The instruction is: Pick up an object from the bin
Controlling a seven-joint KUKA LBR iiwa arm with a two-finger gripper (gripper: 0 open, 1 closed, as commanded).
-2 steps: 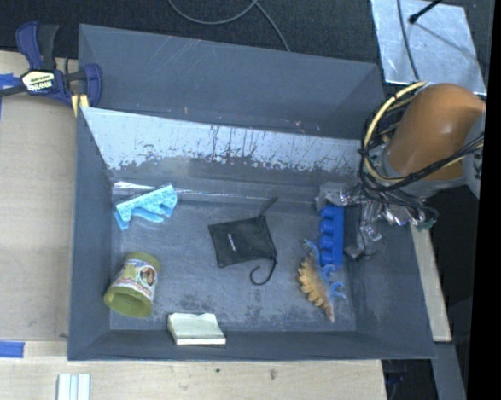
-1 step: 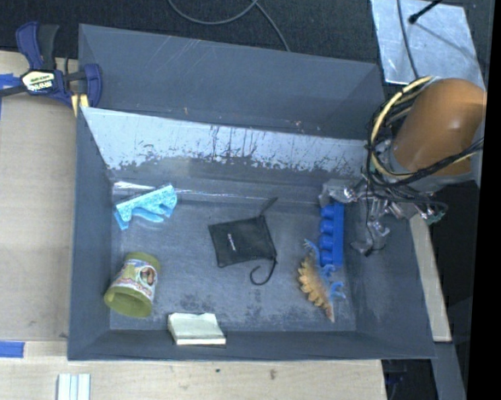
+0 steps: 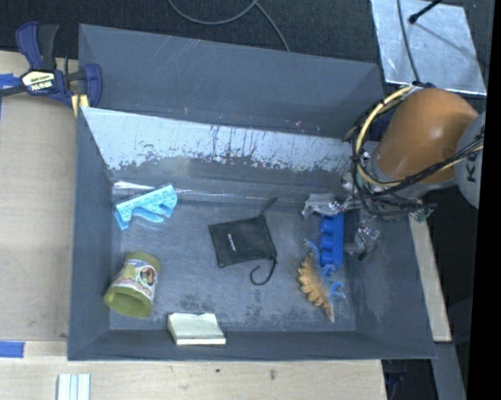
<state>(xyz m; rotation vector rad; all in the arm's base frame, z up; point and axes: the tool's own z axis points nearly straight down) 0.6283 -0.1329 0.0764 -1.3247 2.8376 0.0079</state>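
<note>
Where the hand (image 3: 346, 217) hangs, the wall (image 3: 395, 290) is near.

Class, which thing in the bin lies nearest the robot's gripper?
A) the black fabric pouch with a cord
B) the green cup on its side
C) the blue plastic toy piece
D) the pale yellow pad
C: the blue plastic toy piece lies right by the gripper at the right side of the grey metal bin.

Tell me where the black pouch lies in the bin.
In the camera view, the black pouch lies in the middle of the bin, between the light blue plastic piece on its left and the tan spiky toy on its right.
</note>
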